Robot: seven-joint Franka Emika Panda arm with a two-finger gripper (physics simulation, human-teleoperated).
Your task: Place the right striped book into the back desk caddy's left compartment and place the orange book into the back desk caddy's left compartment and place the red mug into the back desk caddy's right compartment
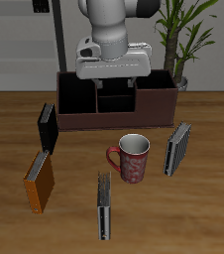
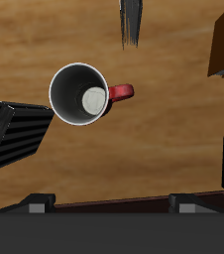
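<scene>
Arm hangs high over the back of the counter (image 1: pixel 198 213), with the gripper (image 1: pixel 112 81) above the long, low, dark maroon desk caddy (image 1: pixel 114 119). In the wrist view the two fingers (image 2: pixel 40 203) are spread wide apart with nothing between them.

All three task items are on the counter, none in the caddy.
- Dark red mug with the mottled pale pattern (image 1: pixel 132 157): upright and mouth up, just in front of the caddy's middle. Its red loop handle (image 2: pixel 121 93) sticks out sideways.
- Slim, dull, dark grey-and-black striped book (image 1: pixel 104 205): stands on edge near the front edge, well apart from the mug. It is not a target.
- Small orange-brown hardcover book (image 1: pixel 39 181): stands tilted, nearer the front than the plain black book (image 1: pixel 47 127), which stands beside the caddy's end.
- The paler, brighter striped book (image 1: pixel 176 149) stands beside the mug, on the side away from the handle. It is a target.

Judgement: no step is done, and the spread fingers suit an approach. The books stand on edge, so each offers a thin top to pinch. The brighter striped book stands close to the mug and could be bumped.
</scene>
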